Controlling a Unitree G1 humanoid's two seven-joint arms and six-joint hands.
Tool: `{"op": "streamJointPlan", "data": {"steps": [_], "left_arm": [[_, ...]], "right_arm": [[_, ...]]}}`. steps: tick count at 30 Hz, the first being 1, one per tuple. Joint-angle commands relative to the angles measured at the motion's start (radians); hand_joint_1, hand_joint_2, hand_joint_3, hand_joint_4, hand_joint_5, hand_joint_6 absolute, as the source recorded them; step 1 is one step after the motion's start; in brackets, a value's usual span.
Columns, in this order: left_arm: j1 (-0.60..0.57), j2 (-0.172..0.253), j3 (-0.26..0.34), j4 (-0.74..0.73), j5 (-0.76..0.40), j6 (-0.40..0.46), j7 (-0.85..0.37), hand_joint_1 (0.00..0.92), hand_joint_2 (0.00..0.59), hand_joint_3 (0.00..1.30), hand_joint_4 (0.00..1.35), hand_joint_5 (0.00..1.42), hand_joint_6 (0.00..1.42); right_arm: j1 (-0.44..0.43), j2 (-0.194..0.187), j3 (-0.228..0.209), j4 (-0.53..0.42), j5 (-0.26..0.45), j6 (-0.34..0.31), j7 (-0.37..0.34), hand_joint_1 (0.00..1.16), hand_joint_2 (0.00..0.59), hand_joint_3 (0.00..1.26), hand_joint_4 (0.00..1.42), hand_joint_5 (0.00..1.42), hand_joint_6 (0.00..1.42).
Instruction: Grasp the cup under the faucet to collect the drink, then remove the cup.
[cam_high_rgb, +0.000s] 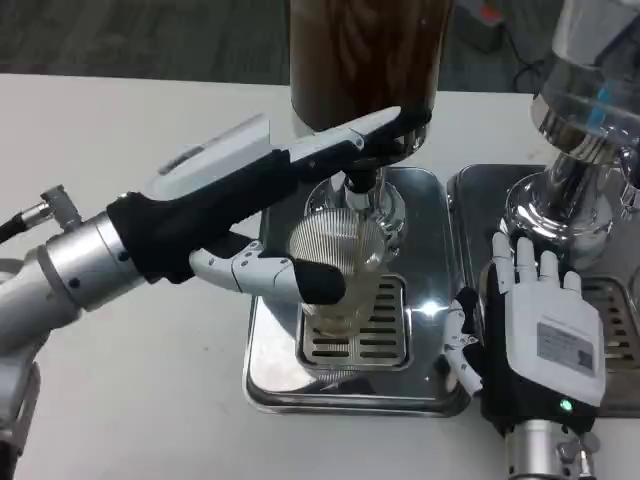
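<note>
My left hand (262, 262) is at the faucet above the ribbed clear cup (338, 262) over the tray (262, 375), my right hand (535, 320) lies open beside it, and the thin slick wall seems crushable, so mid-body feels safest.

A smooth white table (120, 110) fills the foreground. Behind its far edge lies dark grey carpeted floor (140, 35), with bright overhead light glinting off surfaces.

Silver forearms; left hand (262, 190) white-backed, black-wristed; right hand (540, 335) bears a grey label and green light.
</note>
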Motion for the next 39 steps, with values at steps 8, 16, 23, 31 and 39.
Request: {"op": "streamJointPlan", "data": {"steps": [8,16,23,31,39], "left_arm": [[0.016,0.055,-0.050,0.005,0.082,-0.082,0.068,0.000,0.052,0.03,0.00,0.11,0.07],[0.020,0.057,-0.068,0.009,0.103,-0.094,0.118,0.000,0.053,0.03,0.00,0.10,0.06],[0.017,0.058,-0.075,0.014,0.093,-0.093,0.144,0.000,0.053,0.03,0.00,0.10,0.06],[0.013,0.057,-0.077,0.031,0.086,-0.086,0.157,0.000,0.056,0.03,0.00,0.10,0.06],[0.007,0.056,-0.075,0.040,0.081,-0.081,0.163,0.000,0.058,0.02,0.00,0.09,0.06]], "right_arm": [[0.013,0.001,-0.028,-0.018,0.068,-0.050,-0.031,0.07,0.566,0.07,0.00,0.00,0.00],[0.032,0.005,-0.101,-0.084,0.254,-0.152,0.016,0.22,0.526,0.10,0.00,0.00,0.01],[0.016,-0.008,-0.163,-0.108,0.461,-0.244,0.135,0.30,0.457,0.02,0.00,0.00,0.02],[-0.022,-0.044,-0.194,-0.120,0.604,-0.263,0.309,0.43,0.288,0.00,0.00,0.00,0.00],[-0.065,-0.069,-0.216,-0.083,0.679,-0.288,0.389,0.65,0.209,0.00,0.00,0.00,0.00]]}}
